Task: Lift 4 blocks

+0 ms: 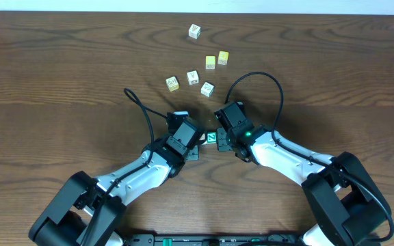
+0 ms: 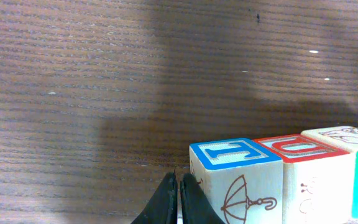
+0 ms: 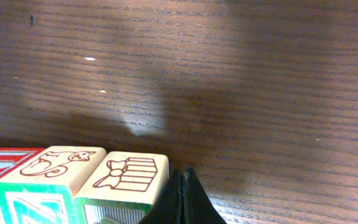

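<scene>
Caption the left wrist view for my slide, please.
Shut left tool beside a blue-topped block, a red-topped block next along, dark wooden table behind.

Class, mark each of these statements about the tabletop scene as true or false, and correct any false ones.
1. The left gripper and the right gripper both have their fingers shut. True.
2. The row of four wooden alphabet blocks lies between the two grippers. True.
3. The block nearest the left gripper has a red-edged top. False: the nearest is the blue-edged wooden block. The red-edged wooden block comes next in the row.
4. Only two loose cubes lie farther out on the table. False: six small loose cubes lie scattered there on the dark brown wooden table.
</scene>
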`<state>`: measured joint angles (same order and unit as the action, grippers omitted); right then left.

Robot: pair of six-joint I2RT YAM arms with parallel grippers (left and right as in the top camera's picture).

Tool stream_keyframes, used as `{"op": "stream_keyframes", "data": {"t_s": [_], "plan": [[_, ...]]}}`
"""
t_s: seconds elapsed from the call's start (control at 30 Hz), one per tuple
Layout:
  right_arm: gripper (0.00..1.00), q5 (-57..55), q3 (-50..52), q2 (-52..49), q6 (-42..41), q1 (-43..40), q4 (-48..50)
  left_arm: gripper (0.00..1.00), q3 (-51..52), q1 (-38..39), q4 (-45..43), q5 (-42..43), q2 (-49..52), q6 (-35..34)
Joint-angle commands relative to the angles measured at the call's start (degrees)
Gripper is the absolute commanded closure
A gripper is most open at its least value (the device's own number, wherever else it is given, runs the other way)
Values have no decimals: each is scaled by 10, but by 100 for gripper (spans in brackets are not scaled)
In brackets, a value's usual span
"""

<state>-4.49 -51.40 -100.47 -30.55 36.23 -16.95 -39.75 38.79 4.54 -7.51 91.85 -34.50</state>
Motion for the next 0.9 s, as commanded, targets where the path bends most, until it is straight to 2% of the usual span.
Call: {"op": "stream_keyframes", "data": {"t_s": [0.0, 0.87], "plan": [[99, 241, -24, 4, -7, 43, 32, 93, -38, 61, -46, 174, -15, -1], [99, 245, -24, 4, -7, 44, 26, 93, -38, 43, -47, 173, -9, -1]]}}
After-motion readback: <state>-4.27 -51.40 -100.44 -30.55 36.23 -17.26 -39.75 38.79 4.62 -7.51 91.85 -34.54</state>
